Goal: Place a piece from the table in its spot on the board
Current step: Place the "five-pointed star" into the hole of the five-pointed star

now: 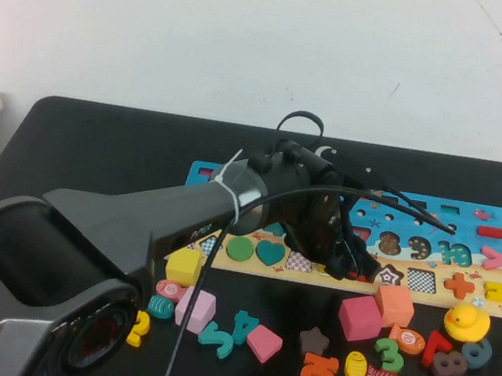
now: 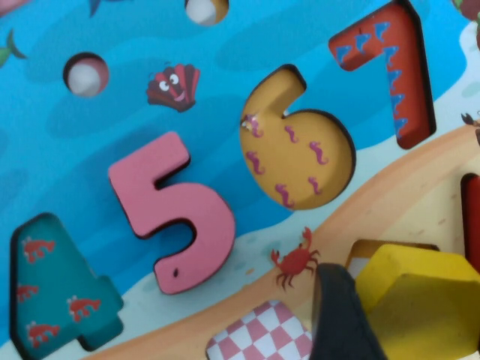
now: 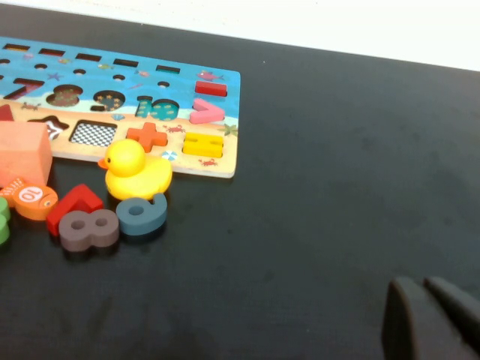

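Observation:
My left gripper (image 1: 346, 259) reaches over the middle of the board (image 1: 471, 230), low above its tan strip of shape slots. It is shut on the piece, a yellow pentagon (image 2: 420, 300), which is tilted over an open slot (image 2: 373, 251). One dark finger (image 2: 341, 315) presses the piece's side. In the high view the gripper hides the piece. My right gripper (image 3: 429, 319) is shut and empty over bare black table (image 3: 337, 150), well right of the board (image 3: 217, 105); it is out of the high view.
Loose pieces lie in front of the board: a yellow cube (image 1: 184, 266), pink cube (image 1: 360, 318), orange cube (image 1: 394, 304), yellow duck (image 1: 466, 322) and several numbers. A pink 5 (image 2: 176, 214) sits on the board's blue top.

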You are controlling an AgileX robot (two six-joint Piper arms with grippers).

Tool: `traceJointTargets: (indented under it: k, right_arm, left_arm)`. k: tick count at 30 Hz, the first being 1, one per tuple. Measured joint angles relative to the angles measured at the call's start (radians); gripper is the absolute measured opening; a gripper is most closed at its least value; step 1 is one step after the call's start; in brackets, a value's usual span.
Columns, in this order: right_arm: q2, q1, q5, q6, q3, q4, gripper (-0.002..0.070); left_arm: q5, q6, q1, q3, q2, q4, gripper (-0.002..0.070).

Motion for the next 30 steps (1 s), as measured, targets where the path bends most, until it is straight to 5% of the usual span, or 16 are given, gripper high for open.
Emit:
traceJointTargets:
  k: [23,30]
  right_arm:
    - [0.000,0.000,0.000,0.000,0.000,0.000,0.0018]
    - [0.000,0.000,0.000,0.000,0.000,0.000,0.0018]
  left_arm:
    - [0.024,-0.004,-0.002,-0.002,0.000,0.006,0.0333]
    - [0.038,-0.005,-0.002,-0.002,0.000,0.008,0.0440]
